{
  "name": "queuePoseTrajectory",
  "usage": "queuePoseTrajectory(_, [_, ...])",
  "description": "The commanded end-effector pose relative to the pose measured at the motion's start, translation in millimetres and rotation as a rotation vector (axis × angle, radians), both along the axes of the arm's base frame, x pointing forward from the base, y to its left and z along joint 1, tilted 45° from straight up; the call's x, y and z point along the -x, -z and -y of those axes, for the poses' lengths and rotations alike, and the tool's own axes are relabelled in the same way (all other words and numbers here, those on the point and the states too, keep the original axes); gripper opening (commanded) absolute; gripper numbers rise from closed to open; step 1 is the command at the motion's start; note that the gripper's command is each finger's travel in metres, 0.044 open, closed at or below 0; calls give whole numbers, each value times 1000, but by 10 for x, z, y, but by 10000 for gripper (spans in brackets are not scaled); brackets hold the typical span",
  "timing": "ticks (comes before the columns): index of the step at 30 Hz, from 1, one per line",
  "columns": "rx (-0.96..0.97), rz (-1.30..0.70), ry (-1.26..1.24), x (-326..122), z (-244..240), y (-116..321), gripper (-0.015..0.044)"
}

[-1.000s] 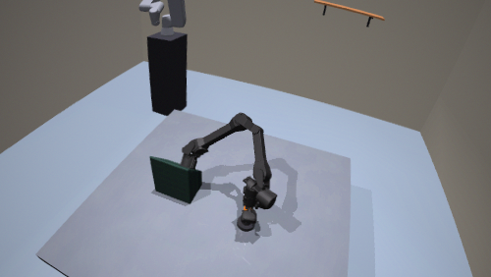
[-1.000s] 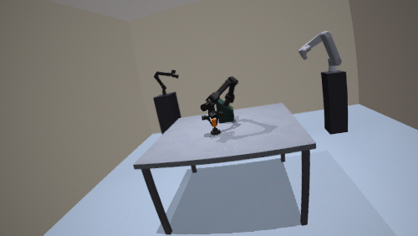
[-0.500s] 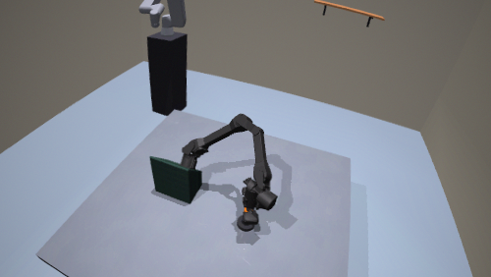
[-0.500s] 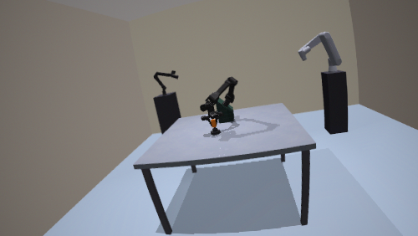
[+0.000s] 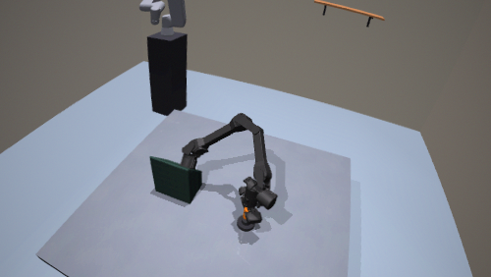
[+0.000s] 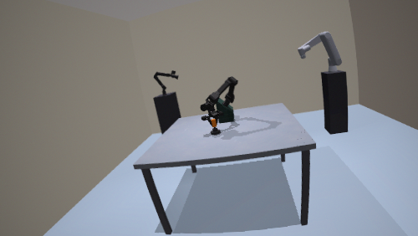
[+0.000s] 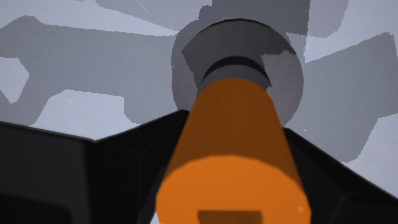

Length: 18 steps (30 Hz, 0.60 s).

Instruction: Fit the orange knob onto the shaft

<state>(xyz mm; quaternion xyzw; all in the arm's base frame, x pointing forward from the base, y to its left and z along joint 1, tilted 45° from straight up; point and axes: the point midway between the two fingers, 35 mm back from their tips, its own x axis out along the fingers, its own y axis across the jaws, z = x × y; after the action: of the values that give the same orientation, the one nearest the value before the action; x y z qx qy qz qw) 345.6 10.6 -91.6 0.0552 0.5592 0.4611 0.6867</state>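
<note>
We have the orange knob (image 5: 245,210) (image 6: 213,122) (image 7: 232,125) clamped in the end effector (image 5: 247,211) (image 6: 213,122) (image 7: 231,127), above the round pedestal (image 5: 245,224) (image 6: 215,131) (image 7: 282,75). Alignment, we judge, remains, then pushing down and letting go.

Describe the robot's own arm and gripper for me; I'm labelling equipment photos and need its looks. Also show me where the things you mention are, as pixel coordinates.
The WidowX AI arm (image 5: 259,147) (image 6: 226,86) is matte black or dark grey, with slim, straight, boxy links and rounded joints. The gripper (image 5: 246,212) (image 6: 213,122) (image 7: 231,127) has black, angular, faceted fingers. I see no cables, sleeves or markings.
</note>
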Motion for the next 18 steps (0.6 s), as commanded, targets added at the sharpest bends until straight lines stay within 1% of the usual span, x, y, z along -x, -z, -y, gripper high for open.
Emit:
queuePoseTrajectory(1, [-1,32,-21,11,6,-30,0])
queuePoseTrajectory(18, [-1,39,-27,-4,6,-25,0])
